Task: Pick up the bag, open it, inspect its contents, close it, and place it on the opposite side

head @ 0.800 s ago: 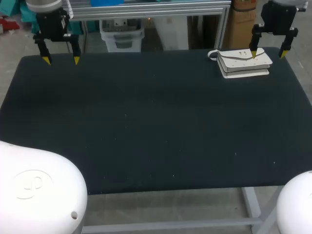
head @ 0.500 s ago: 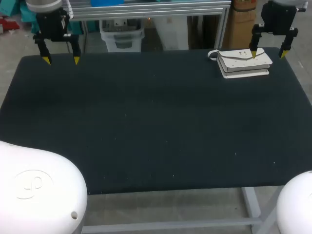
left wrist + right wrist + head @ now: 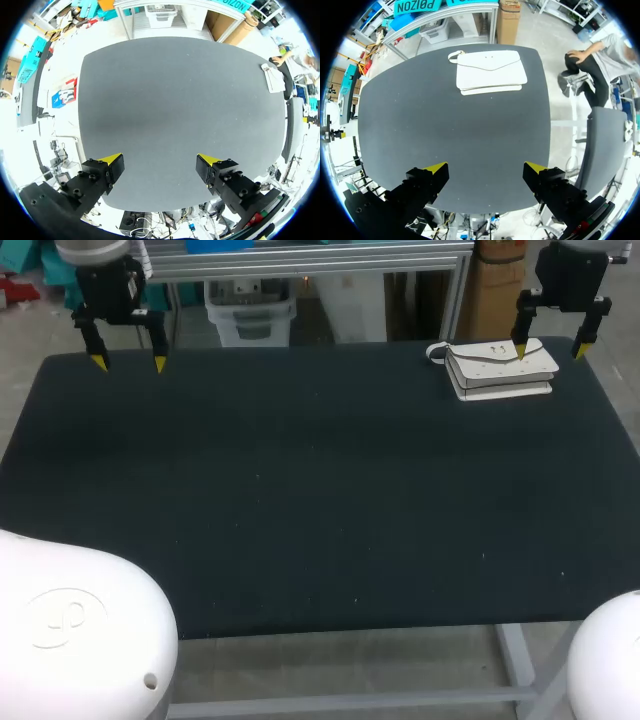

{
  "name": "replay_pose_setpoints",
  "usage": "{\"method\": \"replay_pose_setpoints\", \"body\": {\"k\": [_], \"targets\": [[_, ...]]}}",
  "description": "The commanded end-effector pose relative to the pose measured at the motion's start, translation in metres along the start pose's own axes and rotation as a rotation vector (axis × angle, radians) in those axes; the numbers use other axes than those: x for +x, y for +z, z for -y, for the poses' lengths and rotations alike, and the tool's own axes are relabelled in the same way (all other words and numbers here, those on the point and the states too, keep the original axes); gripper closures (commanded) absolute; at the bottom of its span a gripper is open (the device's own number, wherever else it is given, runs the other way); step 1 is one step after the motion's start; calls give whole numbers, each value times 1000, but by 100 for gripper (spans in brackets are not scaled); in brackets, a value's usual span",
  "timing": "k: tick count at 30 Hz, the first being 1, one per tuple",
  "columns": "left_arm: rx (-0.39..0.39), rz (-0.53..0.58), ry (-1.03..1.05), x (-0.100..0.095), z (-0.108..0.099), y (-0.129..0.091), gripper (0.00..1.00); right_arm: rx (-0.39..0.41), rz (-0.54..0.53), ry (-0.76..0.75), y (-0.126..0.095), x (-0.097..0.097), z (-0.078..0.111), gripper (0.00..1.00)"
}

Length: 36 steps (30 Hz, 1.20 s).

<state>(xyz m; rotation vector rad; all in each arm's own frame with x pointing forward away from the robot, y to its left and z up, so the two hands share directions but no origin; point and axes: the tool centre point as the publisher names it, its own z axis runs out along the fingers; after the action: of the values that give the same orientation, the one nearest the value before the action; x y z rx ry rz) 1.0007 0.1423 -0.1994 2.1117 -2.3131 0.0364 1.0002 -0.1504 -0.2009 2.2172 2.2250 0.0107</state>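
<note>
White handbag (image 3: pixel 497 375) flap shut, contents hidden; right gripper (image 3: pixel 549 350) screens one edge. Left gripper (image 3: pixel 129 364) well apart. Both fingers spread, empty.

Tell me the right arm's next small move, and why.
Probably lower the right tool toward the white bag. It hangs open and empty near the bag, which lies closed at the table's far right corner; the left tool is across the table.

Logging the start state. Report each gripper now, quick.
Left gripper: open, empty.
Right gripper: open, empty; the bag lies ahead of it.
</note>
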Motion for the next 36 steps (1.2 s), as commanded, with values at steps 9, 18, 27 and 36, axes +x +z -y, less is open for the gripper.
{"method": "replay_pose_setpoints", "body": {"k": [9, 18, 27, 36], "targets": [[114, -83, 375, 22, -28, 10, 0, 1, -100, -32, 12, -24, -9, 0], [232, -180, 791, 40, -53, 14, 0, 59, -196, 13, 30, -60, -18, 0], [357, -231, 1073, 52, -69, 25, 0, 107, -287, 32, 50, -79, -30, 0], [541, -341, 1201, 71, -68, 31, 0, 145, -331, 52, 63, -80, -35, 0]]}}
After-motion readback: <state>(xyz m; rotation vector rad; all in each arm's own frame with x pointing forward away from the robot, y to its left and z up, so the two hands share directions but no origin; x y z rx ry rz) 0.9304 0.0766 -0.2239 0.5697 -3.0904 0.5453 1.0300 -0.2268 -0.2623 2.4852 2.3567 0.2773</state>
